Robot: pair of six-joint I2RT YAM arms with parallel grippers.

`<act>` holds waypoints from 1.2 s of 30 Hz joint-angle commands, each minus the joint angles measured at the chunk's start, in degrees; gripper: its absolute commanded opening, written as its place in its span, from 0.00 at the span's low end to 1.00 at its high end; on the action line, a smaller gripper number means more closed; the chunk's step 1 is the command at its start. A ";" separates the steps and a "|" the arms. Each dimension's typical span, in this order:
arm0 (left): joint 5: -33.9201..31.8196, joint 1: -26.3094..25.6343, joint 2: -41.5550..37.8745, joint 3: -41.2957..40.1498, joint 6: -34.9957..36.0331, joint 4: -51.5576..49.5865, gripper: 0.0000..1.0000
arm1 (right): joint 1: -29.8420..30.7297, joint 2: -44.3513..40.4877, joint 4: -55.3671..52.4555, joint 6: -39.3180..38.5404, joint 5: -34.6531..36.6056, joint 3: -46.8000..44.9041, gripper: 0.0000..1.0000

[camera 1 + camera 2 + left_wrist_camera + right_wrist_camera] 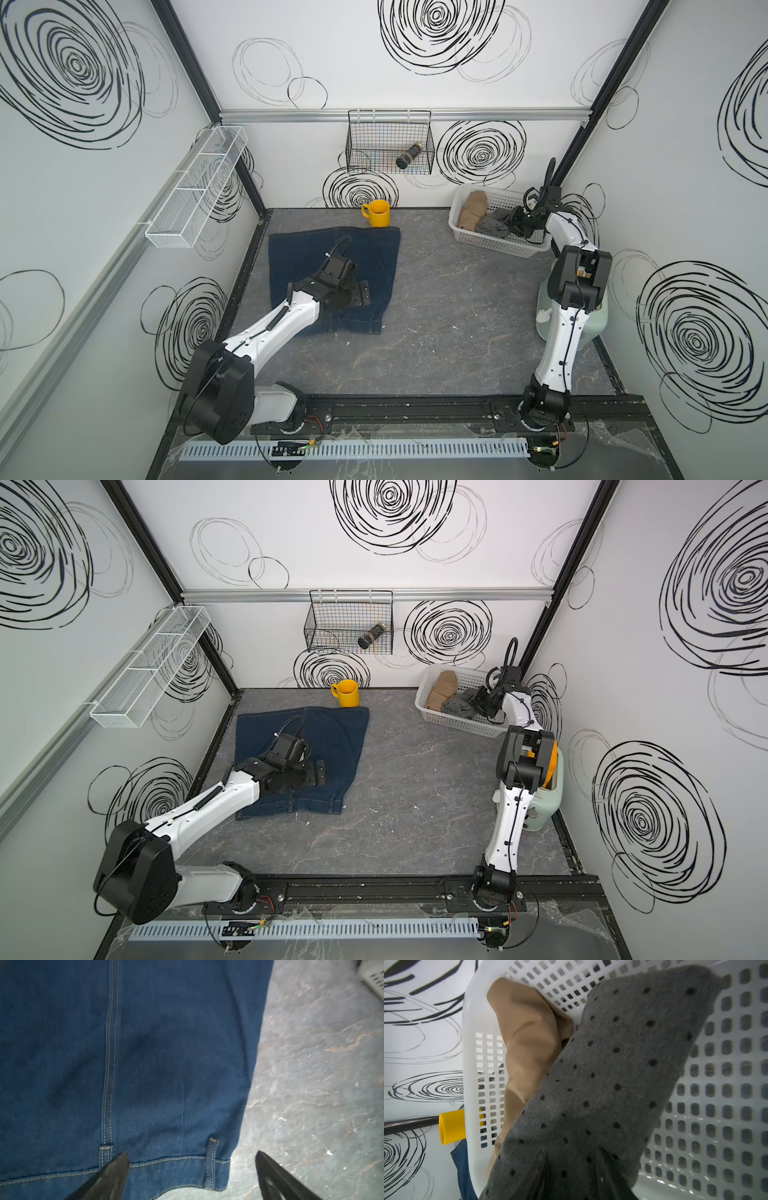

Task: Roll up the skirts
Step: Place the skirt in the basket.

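Observation:
The dark blue denim skirt lies flat on the left of the table. My left gripper hovers open over its stitched waistband corner, with one finger over cloth and the other over bare table. The tan skirt and the dark grey dotted skirt sit bundled in a white plastic basket at the back right. My right gripper reaches into the basket, its fingers part open at the grey dotted cloth.
A yellow mug stands just behind the denim skirt. A black wire basket holding a dark bottle hangs on the back wall. A white mesh shelf is on the left wall. A pale green appliance stands behind the right arm.

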 commanded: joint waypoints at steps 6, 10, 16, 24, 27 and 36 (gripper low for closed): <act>4.43 2.06 3.99 -0.94 -0.33 1.14 0.97 | -0.35 -1.08 -1.88 -1.14 2.50 6.51 0.52; 0.36 -1.67 7.76 2.13 2.31 -1.15 0.96 | -0.51 -9.70 5.54 1.24 2.35 1.09 0.64; -2.41 -0.63 9.93 2.95 -0.64 -3.47 0.97 | 0.77 -22.08 11.78 3.94 -0.11 -12.23 0.66; 8.00 11.35 4.64 -4.69 -6.43 3.75 0.96 | 11.81 -52.86 37.80 4.03 2.78 -52.82 0.72; 12.90 10.78 8.28 -3.73 -5.73 5.02 0.97 | 15.03 -60.36 39.46 5.60 3.85 -61.53 0.77; -0.09 7.42 -1.24 -10.21 -11.77 2.98 0.96 | 29.75 -69.26 33.68 6.25 1.32 -74.73 0.98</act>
